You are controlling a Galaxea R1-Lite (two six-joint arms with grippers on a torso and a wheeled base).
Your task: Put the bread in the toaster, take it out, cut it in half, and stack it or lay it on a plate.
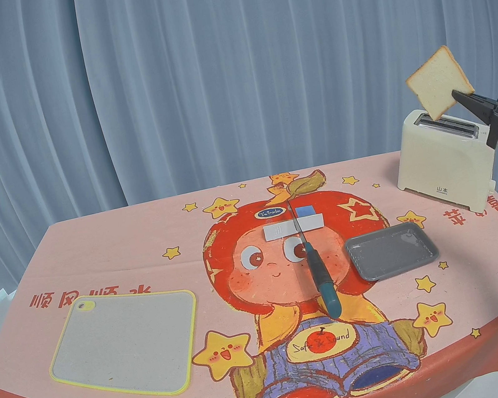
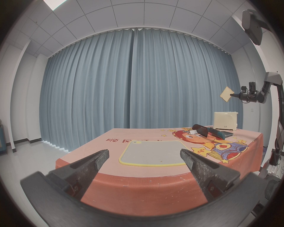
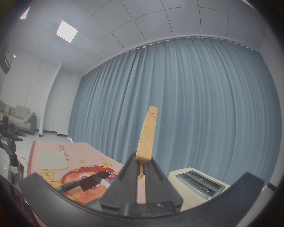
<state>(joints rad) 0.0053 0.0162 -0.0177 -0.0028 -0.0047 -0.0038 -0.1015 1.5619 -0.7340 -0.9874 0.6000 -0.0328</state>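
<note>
A: Where's the bread (image 1: 437, 81)?
B: In the air above the toaster (image 1: 445, 159), tilted, clear of the slots. The right claw (image 1: 457, 94) is pinching its lower edge.
A: And the left claw (image 2: 144, 152)?
B: Spread wide, holding nothing. It sits low, off the near left corner of the counter (image 1: 112, 252).
A: What's on the counter?
B: A board (image 1: 125, 342) on the left and a grey tray (image 1: 390, 251) right of centre, near the toaster. The knife (image 1: 320, 272) lies between them, handle toward the robot and just beside the tray.
</note>
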